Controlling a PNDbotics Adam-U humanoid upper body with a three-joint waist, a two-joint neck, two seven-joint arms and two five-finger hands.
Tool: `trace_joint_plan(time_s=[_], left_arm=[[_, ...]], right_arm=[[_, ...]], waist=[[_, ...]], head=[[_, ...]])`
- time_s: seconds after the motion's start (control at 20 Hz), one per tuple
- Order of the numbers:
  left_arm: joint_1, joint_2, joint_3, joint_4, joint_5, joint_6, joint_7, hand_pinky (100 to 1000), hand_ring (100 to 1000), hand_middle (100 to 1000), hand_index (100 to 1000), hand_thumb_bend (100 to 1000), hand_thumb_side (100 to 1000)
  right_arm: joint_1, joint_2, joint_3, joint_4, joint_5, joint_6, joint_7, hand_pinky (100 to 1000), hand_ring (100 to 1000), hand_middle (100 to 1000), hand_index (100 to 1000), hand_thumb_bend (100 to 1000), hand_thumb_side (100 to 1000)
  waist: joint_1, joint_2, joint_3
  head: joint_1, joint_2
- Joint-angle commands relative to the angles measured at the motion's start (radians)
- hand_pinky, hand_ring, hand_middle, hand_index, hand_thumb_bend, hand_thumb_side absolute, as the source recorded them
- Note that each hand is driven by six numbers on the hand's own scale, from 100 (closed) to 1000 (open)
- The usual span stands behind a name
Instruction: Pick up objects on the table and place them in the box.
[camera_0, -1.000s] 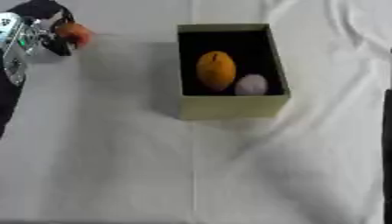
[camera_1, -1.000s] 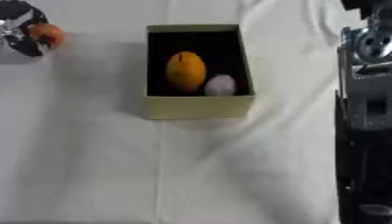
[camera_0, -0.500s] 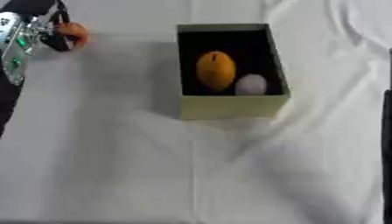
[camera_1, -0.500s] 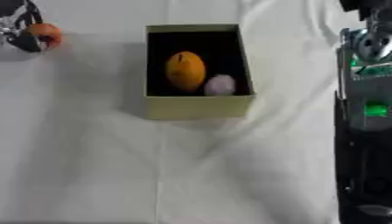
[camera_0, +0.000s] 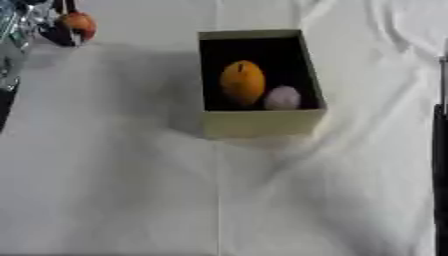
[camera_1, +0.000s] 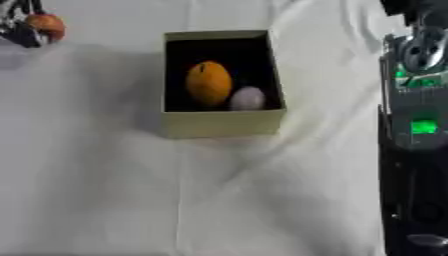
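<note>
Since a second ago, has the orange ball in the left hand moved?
Yes. The orange ball, held in the left hand, has risen slightly up-frame and away from the box, which stays put.

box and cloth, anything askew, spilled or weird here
Nothing stands out. The box sits upright on the wrinkled white cloth with an orange fruit and a pale round thing inside; nothing spilled.

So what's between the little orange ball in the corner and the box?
Only bare white cloth lies between the orange ball, held by the left hand, and the box. The left eye view shows it.
</note>
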Motion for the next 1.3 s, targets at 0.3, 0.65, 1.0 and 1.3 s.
trace_joint_plan(time_s=[0.3, 0.65, 1.0, 1.3], left_arm=[[-0.014, 0.063, -0.071, -0.314, 0.11, -0.037, -0.125, 100, 343, 430, 523, 371, 100], [-0.028, 0.019, -0.139, -0.562, 0.217, -0.05, -0.22, 100, 331, 433, 528, 341, 100], [-0.028, -0.111, -0.196, -0.677, 0.216, -0.051, -0.273, 100, 331, 432, 529, 324, 100], [-0.001, -0.219, -0.237, -0.65, 0.107, -0.067, -0.255, 100, 336, 431, 526, 323, 100]], right_arm=[[-0.003, -0.004, -0.002, -0.017, 0.004, -0.01, 0.001, 852, 814, 713, 806, 100, 742], [-0.004, -0.004, -0.002, -0.017, 0.012, -0.014, 0.0, 852, 815, 714, 806, 100, 737], [-0.004, -0.004, -0.002, -0.017, 0.016, -0.016, -0.001, 852, 815, 714, 805, 100, 737], [-0.003, -0.005, -0.002, -0.017, 0.014, -0.015, -0.003, 853, 814, 713, 805, 100, 738]], waist=[[0.014, -0.04, 0.001], [0.02, -0.051, 0.0], [0.025, -0.053, 0.003], [0.026, -0.047, 0.005]], head=[[-0.009, 0.005], [-0.006, 0.005], [-0.006, 0.005], [-0.003, 0.005]])
